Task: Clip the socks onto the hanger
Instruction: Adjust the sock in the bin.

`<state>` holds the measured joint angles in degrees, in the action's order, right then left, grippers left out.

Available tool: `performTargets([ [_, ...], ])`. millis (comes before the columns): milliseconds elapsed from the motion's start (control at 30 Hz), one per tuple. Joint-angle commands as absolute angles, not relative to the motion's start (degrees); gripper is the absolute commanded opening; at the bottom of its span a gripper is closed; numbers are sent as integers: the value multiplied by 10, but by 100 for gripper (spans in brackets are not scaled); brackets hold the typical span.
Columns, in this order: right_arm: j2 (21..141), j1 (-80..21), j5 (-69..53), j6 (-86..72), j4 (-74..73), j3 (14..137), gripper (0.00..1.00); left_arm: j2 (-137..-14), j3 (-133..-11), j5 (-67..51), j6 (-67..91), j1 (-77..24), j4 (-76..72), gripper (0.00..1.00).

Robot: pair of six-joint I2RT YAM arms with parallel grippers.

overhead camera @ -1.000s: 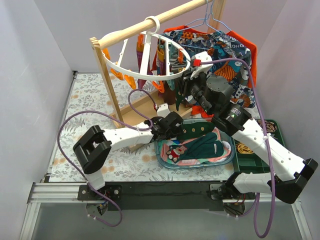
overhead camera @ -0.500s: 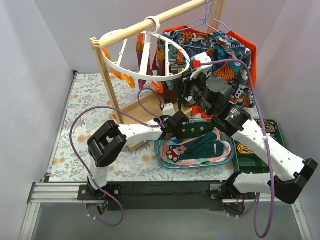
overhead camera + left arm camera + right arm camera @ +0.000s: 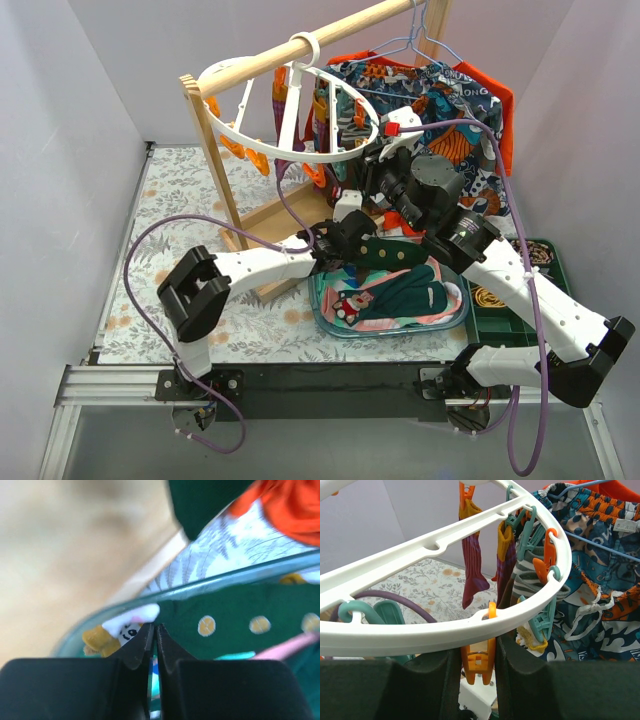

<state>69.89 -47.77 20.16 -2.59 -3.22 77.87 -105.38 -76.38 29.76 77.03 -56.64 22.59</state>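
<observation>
Socks lie heaped in a clear tray (image 3: 240, 575) on the flowered table (image 3: 190, 190), just in front of the arms; on top is the dark green dotted sock (image 3: 235, 610), stretched along the tray's far rim, and beside it the plain teal sock (image 3: 415, 290); a patterned sock with a little white face (image 3: 132, 625) sits at the tray's left end. The left gripper (image 3: 152, 630) is down at that left end, right where the dotted sock's edge meets the face sock; its jaws are pressed tight together with barely a sliver between them; from where I stand I cannot tell whether any cloth is caught in the pinch.

The hanger (image 3: 445, 625), a white spoked ring, hangs by its hook from the wooden rail (image 3: 330, 35), above and behind the tray; orange and teal pegs dangle round its rim, and a few already carry socks, a maroon sock (image 3: 472, 565) among them. The right gripper (image 3: 477, 652) is raised to the ring's near rim, jaws clenched on either side of one orange peg (image 3: 480, 672) that hangs straight down from the ring; both fingers touch the peg. Behind the ring, a bright orange-and-blue shirt (image 3: 455, 100) hangs from the same rail on a thin wire hanger.
</observation>
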Motion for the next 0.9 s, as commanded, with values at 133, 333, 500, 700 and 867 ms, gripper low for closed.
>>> performTargets([
  [133,689,-481,204,-24,-6,782,1,-924,-734,357,441,-567,147,0],
  [333,692,-481,200,-19,-5,786,1,-853,-685,295,279,-568,95,0],
  [500,693,-481,200,-18,-5,786,1,-831,-638,147,207,-570,94,0],
  [700,695,-481,196,-18,-5,782,1,-873,-620,66,204,-619,98,0],
  [867,698,-481,192,-19,-5,782,1,-947,-647,110,185,-675,95,5],
])
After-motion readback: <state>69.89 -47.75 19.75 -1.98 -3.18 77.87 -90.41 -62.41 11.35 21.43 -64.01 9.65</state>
